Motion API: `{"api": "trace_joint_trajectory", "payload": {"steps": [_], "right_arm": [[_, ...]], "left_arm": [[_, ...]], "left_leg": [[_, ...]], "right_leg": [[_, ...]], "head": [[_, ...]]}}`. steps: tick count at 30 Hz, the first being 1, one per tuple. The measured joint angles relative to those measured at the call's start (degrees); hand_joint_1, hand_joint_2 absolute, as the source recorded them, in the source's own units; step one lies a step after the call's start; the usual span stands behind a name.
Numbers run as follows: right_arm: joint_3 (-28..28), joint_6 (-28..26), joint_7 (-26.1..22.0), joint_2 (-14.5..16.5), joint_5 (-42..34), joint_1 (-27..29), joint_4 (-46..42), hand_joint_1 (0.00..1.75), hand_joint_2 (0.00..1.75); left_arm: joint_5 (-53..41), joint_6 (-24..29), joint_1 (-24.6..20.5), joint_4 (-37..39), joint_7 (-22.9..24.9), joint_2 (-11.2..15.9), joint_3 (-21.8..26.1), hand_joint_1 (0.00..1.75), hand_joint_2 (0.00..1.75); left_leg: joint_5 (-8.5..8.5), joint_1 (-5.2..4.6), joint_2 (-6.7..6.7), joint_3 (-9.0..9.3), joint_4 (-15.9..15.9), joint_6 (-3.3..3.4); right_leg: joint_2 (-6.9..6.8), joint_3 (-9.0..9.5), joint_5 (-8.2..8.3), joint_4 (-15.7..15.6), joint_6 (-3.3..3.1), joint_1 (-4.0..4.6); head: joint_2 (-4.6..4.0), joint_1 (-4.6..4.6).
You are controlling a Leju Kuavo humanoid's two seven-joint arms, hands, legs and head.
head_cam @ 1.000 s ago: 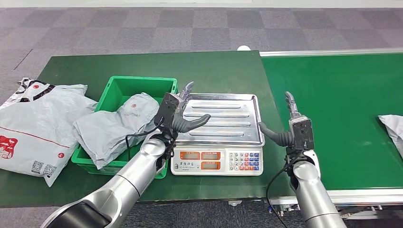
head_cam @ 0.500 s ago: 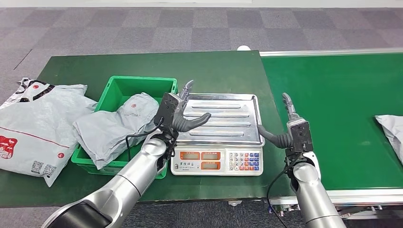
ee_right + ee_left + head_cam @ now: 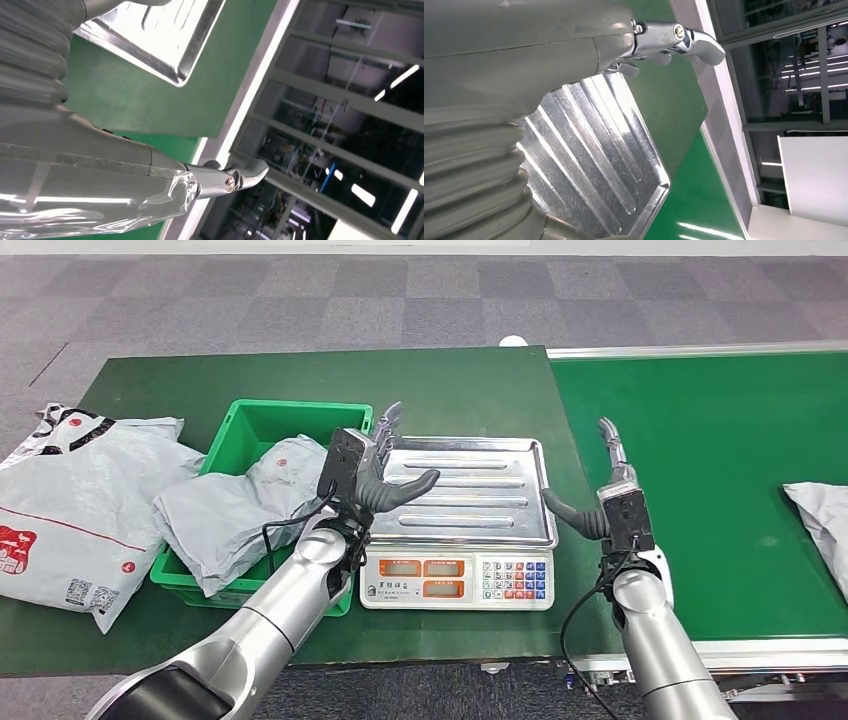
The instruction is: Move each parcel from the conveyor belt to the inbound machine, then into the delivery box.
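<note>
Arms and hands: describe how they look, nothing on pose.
Both arms are smooth silver tubes. The left arm and right arm each carry a black box at the wrist, with a thin black cable looping from it. The left hand and right hand have a thick dark grey thumb, slimmer metallic fingers with visible screws, and a grey ribbed cover.

The parcel (image 3: 822, 530) on the belt (image 3: 720, 440) has slid further in from the right edge. The left hand (image 3: 375, 465) has drifted slightly toward the bin (image 3: 250, 425), and the right hand (image 3: 600, 490) has risen a little, both empty with fingers apart
</note>
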Motion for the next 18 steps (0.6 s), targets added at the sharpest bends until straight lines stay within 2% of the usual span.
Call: {"api": "trace_joint_trajectory", "payload": {"steps": [12, 18], "right_arm": [[-0.01, 0.59, 0.31, -0.63, -2.11, 1.44, -0.66, 0.00, 1.75], [-0.19, 2.67, -0.48, -0.11, -7.71, 2.73, -2.77, 0.00, 1.75]], "left_arm": [[-0.90, 0.51, -0.05, -0.04, 0.59, -0.27, -0.89, 0.00, 1.75], [-0.90, 0.64, -0.20, -0.02, 0.76, -1.11, -1.03, 0.00, 1.75]], "left_leg": [[0.00, 0.00, 0.01, 0.01, 0.00, 0.00], [0.00, 0.00, 0.01, 0.01, 0.00, 0.00]], "right_leg": [[0.01, 0.00, 0.00, 0.00, 0.00, 0.00], [0.02, -0.01, 0.00, 0.00, 0.00, 0.00]], "head": [[0.00, 0.00], [0.00, 0.00]]}}
